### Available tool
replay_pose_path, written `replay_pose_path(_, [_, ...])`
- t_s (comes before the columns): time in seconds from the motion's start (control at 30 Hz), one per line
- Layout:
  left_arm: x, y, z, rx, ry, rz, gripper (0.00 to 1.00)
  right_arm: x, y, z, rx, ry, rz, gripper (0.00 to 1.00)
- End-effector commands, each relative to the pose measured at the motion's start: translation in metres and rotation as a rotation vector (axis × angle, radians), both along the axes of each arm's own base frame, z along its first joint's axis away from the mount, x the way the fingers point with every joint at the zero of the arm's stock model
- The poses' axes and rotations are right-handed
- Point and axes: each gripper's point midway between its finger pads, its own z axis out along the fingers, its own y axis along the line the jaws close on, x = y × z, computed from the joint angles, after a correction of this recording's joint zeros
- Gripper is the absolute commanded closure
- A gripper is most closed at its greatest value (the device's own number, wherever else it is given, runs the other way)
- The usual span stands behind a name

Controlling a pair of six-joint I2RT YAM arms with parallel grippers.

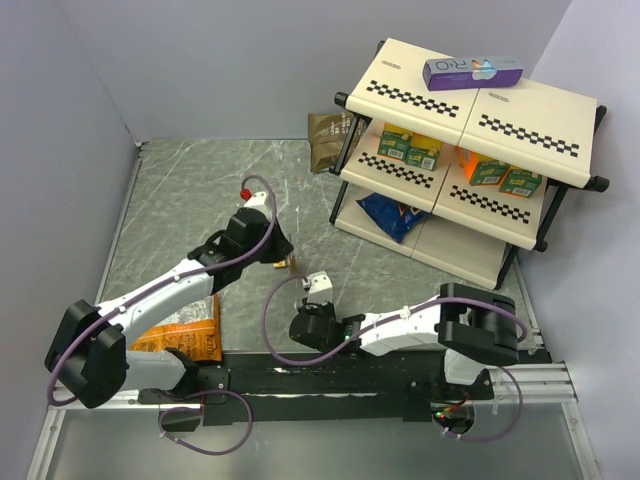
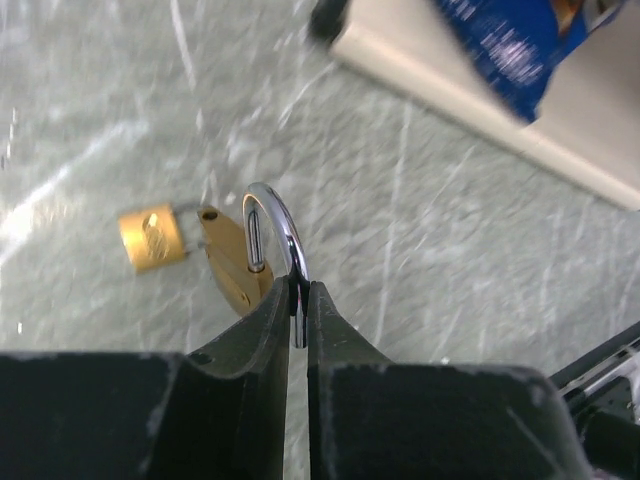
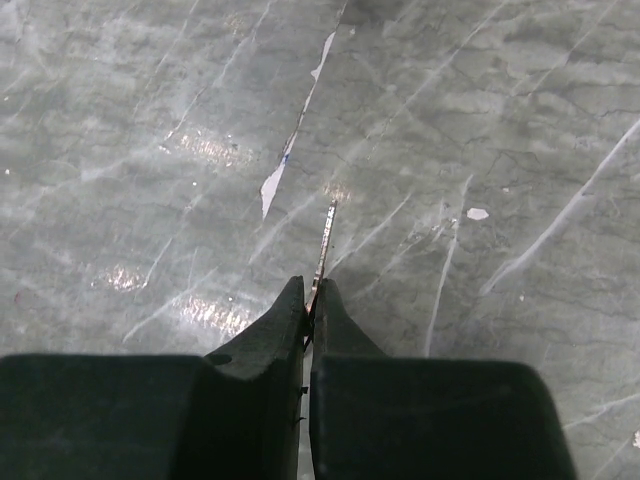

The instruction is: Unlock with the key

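I see left pincer (image 2: pixel 298 288) clamped on shackle (image 2: pixel 285 222) of padlock (image 2: pixel 236 272), shelf rack (image 1: pixel 420 75) near behind. Right pincer (image 3: pixel 311 292) nips the key (image 3: pixel 326 235) edge-on over counter (image 3: pixel 150 120); its head hidden.

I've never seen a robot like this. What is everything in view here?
key: one, silvery, pinched in the right pincer
padlock: one, brass with silver shackle, held by its shackle in the left pincer
brass block: one, beside the padlock; second lock or reflection, cannot tell
shelf rack: one, cream with black checks, table's far right
box: one, purple, on the rack's top
cartons: four, green and orange, middle shelf
bag: one, blue, bottom shelf
packet: one, brown, beside the rack
snack bag: one, orange, by the left arm
table: one, grey marbled
left arm, right arm: two, white and black, near edge
pincers: two, black, both shut
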Motion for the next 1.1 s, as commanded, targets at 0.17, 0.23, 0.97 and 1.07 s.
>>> replay_pose_path(0.17, [0.008, 0.009, 0.039, -0.092, -0.111, 0.026, 0.99, -0.014, -0.009, 0.008, 0.077, 0.05, 0.054, 1.0])
replay_pose_path(0.23, [0.008, 0.012, 0.045, -0.103, -0.118, 0.021, 0.99, -0.012, -0.013, 0.014, 0.113, 0.047, 0.049, 1.0])
replay_pose_path(0.97, [0.053, 0.213, 0.026, 0.37, 0.049, 0.363, 0.99, -0.009, -0.004, 0.038, 0.267, 0.039, 0.101, 1.0])
replay_pose_path(1.07, [0.056, 0.241, 0.013, 0.444, 0.101, 0.428, 0.99, -0.012, -0.004, 0.035, 0.28, 0.046, 0.113, 1.0])
